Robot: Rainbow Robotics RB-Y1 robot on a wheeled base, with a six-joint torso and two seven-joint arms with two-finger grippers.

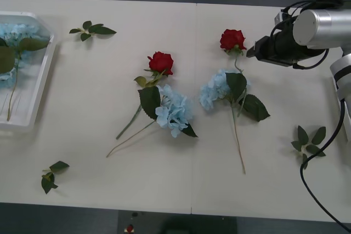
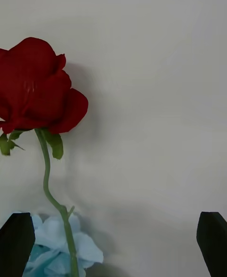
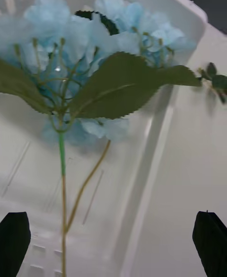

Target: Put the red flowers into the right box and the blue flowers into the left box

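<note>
Right hand [image 2: 113, 244] hovers low over the worktop [image 1: 219, 190] at the right side, fingers spread wide, nothing between them. In its wrist view the black fingertips [image 2: 16, 244] sit at the two corners, with a red rose [image 2: 38, 87] just ahead, stem curving down over a pale-blue cluster [image 2: 56, 248]. In the front view that is the far-right rose [image 1: 232, 40], just left of the right arm's wrist [image 1: 285, 45].

Left hand [image 3: 113, 244] is released too, fingers apart, positioned over the left box [image 1: 33, 89] at the far-left edge of the worktop. Blue flowers [image 3: 94, 35] already lie in that box, big green leaves [image 3: 118, 85] on top, stems running toward the hand.

Still on the worktop:
- second red rose [image 1: 160, 62], centre, lying loose
- blue flower [image 1: 174, 112] just near of it, stems side by side
- another blue flower [image 1: 216, 89], centre-right, its long stem pointing to the near edge, under the far-right rose's stem

Loose leaf sprigs: far left [image 1: 90, 29], near left [image 1: 50, 176], near right [image 1: 308, 143].
</note>
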